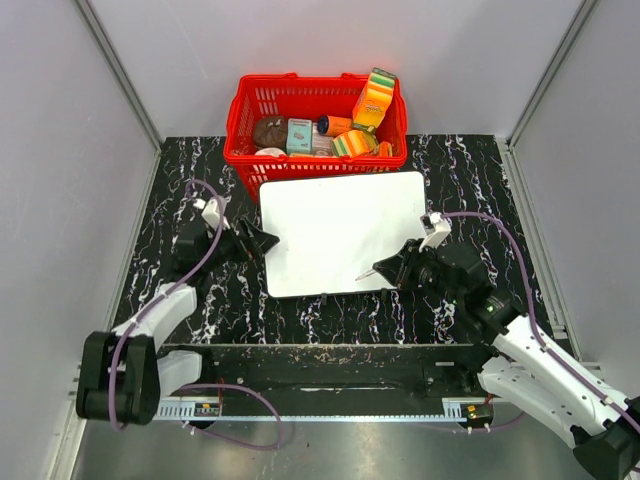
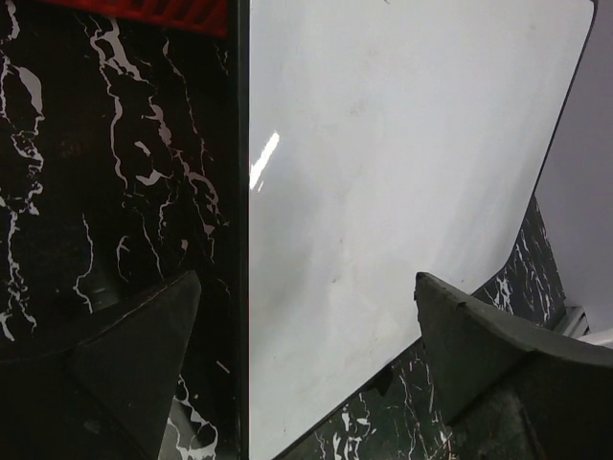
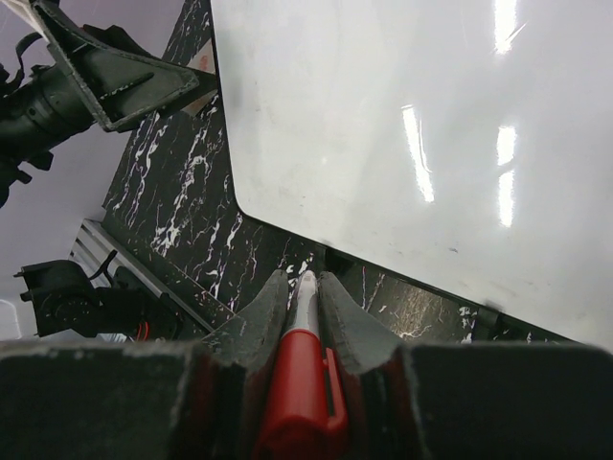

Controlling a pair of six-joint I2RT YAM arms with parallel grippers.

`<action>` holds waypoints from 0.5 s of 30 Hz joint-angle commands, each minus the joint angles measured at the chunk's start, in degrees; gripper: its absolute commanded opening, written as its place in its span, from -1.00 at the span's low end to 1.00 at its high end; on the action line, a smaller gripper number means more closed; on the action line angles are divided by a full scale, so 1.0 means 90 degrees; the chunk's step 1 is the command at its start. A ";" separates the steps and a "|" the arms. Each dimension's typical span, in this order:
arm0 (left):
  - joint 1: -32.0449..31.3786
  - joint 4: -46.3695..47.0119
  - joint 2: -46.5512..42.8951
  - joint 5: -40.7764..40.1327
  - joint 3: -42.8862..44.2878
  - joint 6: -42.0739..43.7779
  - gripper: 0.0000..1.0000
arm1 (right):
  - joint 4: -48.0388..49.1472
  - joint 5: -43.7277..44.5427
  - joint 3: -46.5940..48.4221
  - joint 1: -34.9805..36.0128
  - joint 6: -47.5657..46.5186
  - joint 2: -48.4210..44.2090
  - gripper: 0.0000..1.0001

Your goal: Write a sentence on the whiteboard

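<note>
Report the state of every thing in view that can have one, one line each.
Large flat white rectangular whiteboard: propped up at a tilt on the black marbled table, blank, no writing.
Red-barrelled marker: gripped, tip by the board's near edge, contact unclear.
Right claw: shut on the marker.
Left claw: open, empty, at the board's left edge.
Red plastic mesh basket: upright behind the board, filled with packages.

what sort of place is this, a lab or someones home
Probably a robot lab test cell: grey panel walls enclose a black marbled table, the left arm and right arm are bolted at its near edge, and a blank whiteboard and red basket sit out as props.
</note>
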 commanded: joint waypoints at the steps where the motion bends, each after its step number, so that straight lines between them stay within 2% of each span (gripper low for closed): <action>1: 0.0137 0.1200 0.0542 0.0601 0.0472 0.0290 0.98 | 0.0161 0.0072 0.0324 0.0037 -0.0140 -0.0138 -1.00; 9: 0.0254 0.1749 0.1947 0.1704 0.1087 0.0359 0.98 | 0.0142 0.0102 0.0401 0.0037 -0.0170 -0.0060 -1.00; 13: 0.0322 0.2050 0.2340 0.1988 0.1185 0.0388 0.97 | 0.0034 0.0160 0.0441 0.0037 -0.0219 -0.0011 -1.00; 15: 0.0332 0.2101 0.2515 0.2106 0.1224 0.0398 0.90 | 0.0024 0.0170 0.0441 0.0037 -0.0199 -0.0002 -1.00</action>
